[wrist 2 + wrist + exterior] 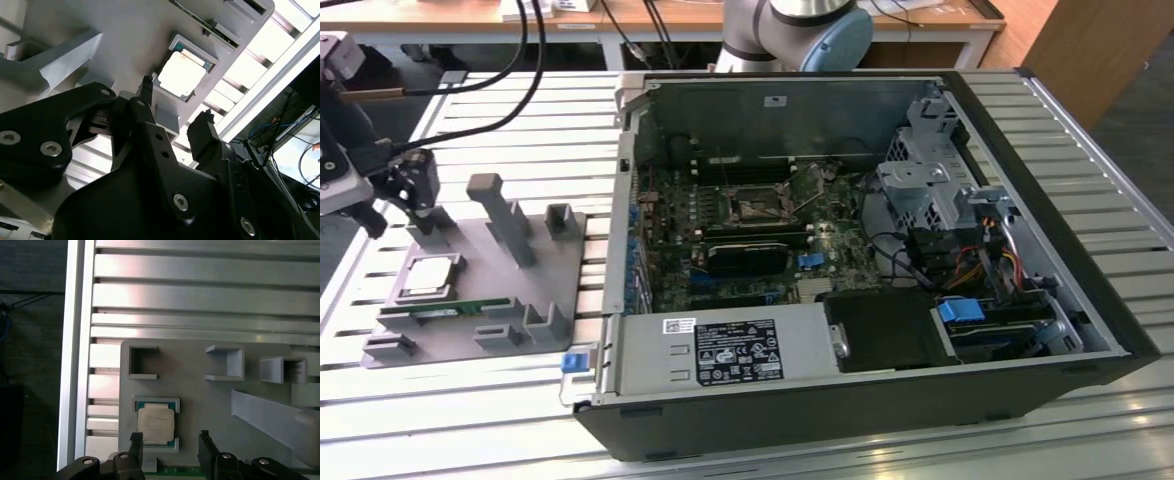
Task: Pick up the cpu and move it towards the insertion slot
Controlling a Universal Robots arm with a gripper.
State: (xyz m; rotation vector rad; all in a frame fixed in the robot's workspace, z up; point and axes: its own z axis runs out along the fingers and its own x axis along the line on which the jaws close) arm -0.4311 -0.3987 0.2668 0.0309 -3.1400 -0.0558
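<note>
Claw [170, 439] near cpu [156, 424]; slatted metal table [200, 300] below.

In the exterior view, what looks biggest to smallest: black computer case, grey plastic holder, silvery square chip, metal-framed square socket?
1. Black computer case.
2. Grey plastic holder.
3. Silvery square chip and metal-framed square socket: alike, socket farther.

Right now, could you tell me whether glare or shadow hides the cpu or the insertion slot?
In the second wrist view glare washes the cpu to plain white; in the first wrist view it is evenly lit, with glare on the table slats; in the exterior view the insertion slot lies in the dimmer case yet shows.
</note>
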